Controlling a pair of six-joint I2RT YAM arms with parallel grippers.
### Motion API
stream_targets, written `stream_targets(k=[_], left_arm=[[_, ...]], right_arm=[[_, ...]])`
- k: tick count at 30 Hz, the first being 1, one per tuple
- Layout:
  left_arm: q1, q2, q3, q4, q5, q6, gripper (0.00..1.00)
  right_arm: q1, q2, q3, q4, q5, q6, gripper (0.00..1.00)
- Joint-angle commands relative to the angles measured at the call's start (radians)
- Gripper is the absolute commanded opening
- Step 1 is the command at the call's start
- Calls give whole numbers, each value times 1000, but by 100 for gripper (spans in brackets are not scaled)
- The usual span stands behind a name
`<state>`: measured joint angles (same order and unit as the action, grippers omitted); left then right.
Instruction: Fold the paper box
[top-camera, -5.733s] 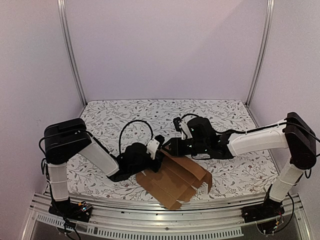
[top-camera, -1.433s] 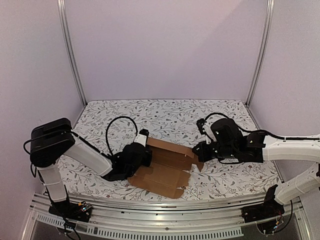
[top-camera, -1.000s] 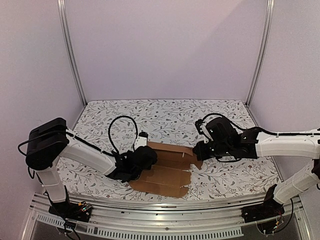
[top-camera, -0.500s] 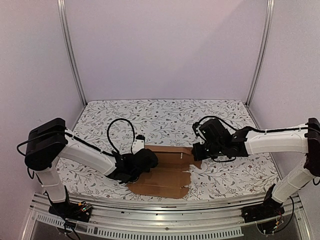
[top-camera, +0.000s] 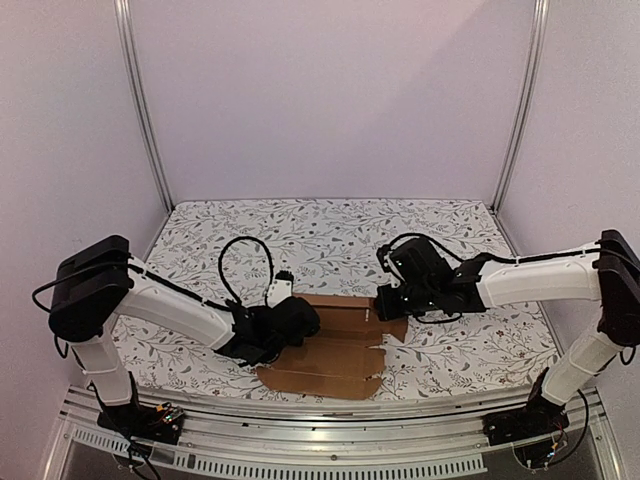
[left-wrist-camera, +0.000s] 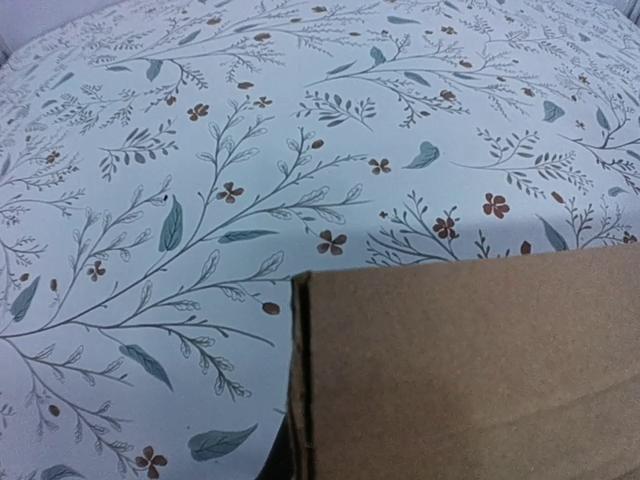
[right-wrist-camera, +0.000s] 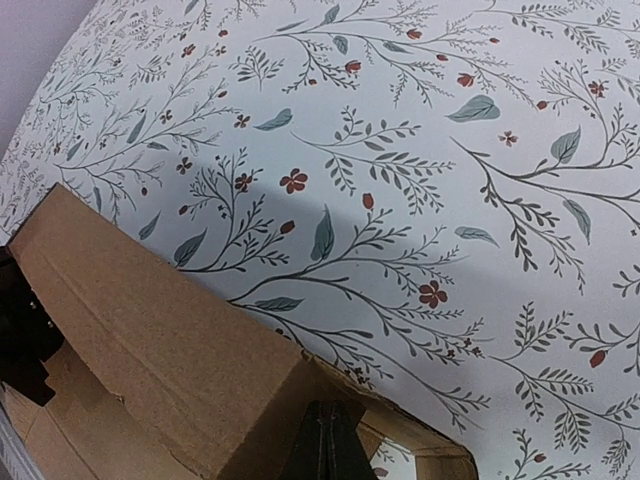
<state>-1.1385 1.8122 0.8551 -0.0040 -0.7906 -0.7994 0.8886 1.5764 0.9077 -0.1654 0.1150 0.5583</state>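
I judged the job barely begun. The paper box (top-camera: 330, 345) lay spread out, mostly flat, on the flowered counter (top-camera: 330, 230), toward its near edge and between the two arms. From overhead its panels and creases were plain to see, with small tabs showing along its right side. No walls stood up all round, and nothing had been tucked in. The one sign of progress was along the box's far edge: in both wrist views a strip of cardboard there stood up from the counter, bent over at a crease, which I took for the first wall being raised. My left hand (top-camera: 298, 322) sat over the box's left end. Its wrist camera showed mostly the flowered counter, with cardboard close up at the lower right, and none of its fingers, so I could not tell how far open it was or whether it held anything. My right hand (top-camera: 383, 303) was at the box's far right corner. In its wrist view the fingers made one dark wedge, drawn close together right at the raised fold, and I judged them pinched on that edge, though the contact itself was partly hidden. What was left, as I read it, was nearly everything: the other walls, the end flaps and the tabs.
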Motion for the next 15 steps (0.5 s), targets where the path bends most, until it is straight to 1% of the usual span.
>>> stream_targets(k=[1,10,15], left_arm=[[-19,7,13,-65,48,-16,0],[-20,21,19,-71,128,-73,0],[-20,21,23,-66,178,-99,0]], right_arm=[[-3,27,-26,83,-40,47,0],[44,49,-73,233,-32,141,0],[52,51,-110,354,-25,215,0]])
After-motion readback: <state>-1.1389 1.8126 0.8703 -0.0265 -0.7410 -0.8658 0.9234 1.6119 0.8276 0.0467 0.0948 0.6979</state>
